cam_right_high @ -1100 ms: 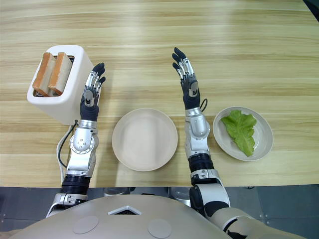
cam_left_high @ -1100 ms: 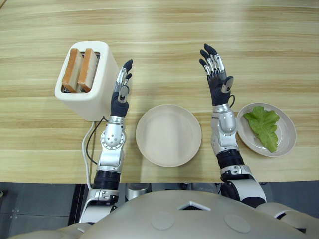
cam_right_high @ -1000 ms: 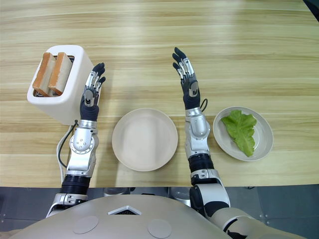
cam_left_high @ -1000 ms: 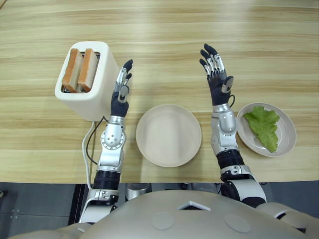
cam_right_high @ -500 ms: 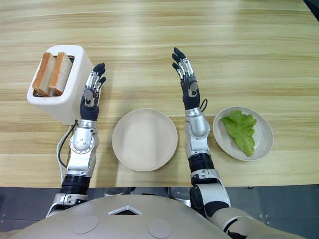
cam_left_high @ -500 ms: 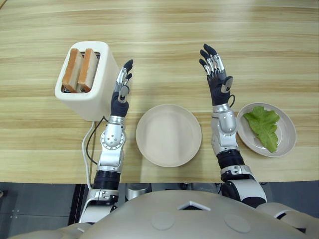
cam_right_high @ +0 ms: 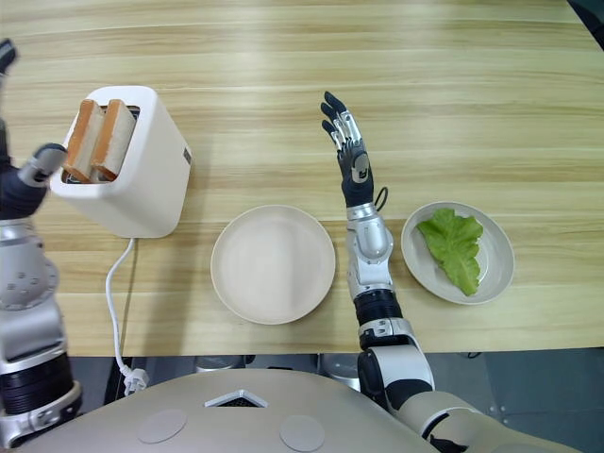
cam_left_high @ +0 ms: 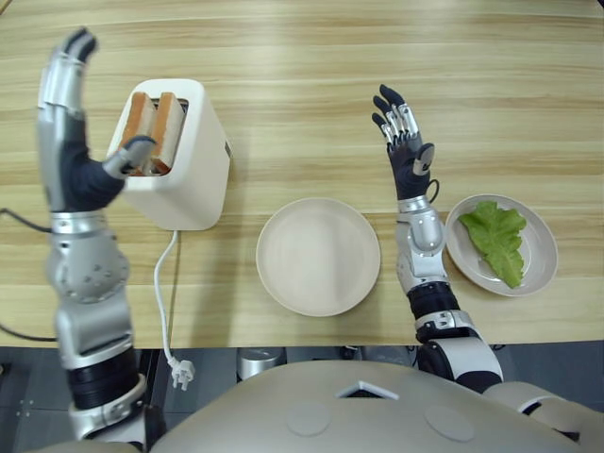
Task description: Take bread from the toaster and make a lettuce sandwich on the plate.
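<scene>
Left eye view: sandwich not begun, nothing grasped yet.

Nearest, hanging below the pale wooden table (cam_left_high: pixel 377 57), loose plug (cam_left_high: pixel 182 375) of a white cord; then round empty beige plate (cam_left_high: pixel 318 256) and, to its right, smaller beige dish (cam_left_high: pixel 543 245) with green lettuce leaf (cam_left_high: pixel 495 241). Beyond and between these two, right hand (cam_left_high: pixel 404 156), spread flat, holding nothing. Raised left of the white box toaster (cam_left_high: pixel 189 170), left hand (cam_left_high: pixel 75 165), wide open and holding nothing, thumb just by two browned bread slices (cam_left_high: pixel 151 132); contact impossible to judge. Likely risks: pinching both close-set slices at once, or dragging and tipping the toaster on a crooked pull. Slices upright on edge in the slots, tops poking up, long axes running near to far.
</scene>
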Controlling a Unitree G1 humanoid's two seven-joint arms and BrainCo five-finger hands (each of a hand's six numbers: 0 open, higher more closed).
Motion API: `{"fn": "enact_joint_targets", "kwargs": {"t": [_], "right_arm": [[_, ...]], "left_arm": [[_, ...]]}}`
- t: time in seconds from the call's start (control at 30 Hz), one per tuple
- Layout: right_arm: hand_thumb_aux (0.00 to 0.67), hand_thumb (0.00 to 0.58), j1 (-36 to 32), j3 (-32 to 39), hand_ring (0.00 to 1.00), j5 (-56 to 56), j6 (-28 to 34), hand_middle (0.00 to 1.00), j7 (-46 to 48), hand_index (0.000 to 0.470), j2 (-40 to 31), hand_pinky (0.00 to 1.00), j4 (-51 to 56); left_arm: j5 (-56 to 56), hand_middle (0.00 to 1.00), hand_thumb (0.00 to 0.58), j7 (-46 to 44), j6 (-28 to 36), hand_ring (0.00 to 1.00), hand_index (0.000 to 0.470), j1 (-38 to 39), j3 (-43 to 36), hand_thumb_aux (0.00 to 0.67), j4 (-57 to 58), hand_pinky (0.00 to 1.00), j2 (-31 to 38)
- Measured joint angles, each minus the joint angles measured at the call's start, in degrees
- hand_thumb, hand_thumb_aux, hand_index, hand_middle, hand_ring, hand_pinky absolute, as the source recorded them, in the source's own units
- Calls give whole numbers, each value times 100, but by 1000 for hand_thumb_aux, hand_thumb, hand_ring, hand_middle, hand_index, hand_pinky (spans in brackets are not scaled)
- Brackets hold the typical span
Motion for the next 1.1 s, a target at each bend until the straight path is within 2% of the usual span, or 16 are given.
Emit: {"fn": "enact_joint_targets", "kwargs": {"t": [0.2,0.43,0.8,1.1], "right_arm": [[0,0,0,7,0,-63,0,0,-52,0,9,0,47],[0,0,-2,31,0,-125,-6,0,-86,0,9,0,60],[0,0,-2,54,0,-165,-24,0,-109,0,1,0,60],[0,0,3,57,0,-237,-25,0,-194,0,-7,0,58]], "left_arm": [[-64,0,0,-265,597,0,0,-179,118,0,1355,0,545],[-240,0,0,-216,644,0,0,-303,-23,0,2340,0,543],[-137,0,0,-310,783,0,0,-113,-561,0,2301,0,588],[-300,0,0,-329,808,0,0,-146,-577,0,2562,0,758]]}}
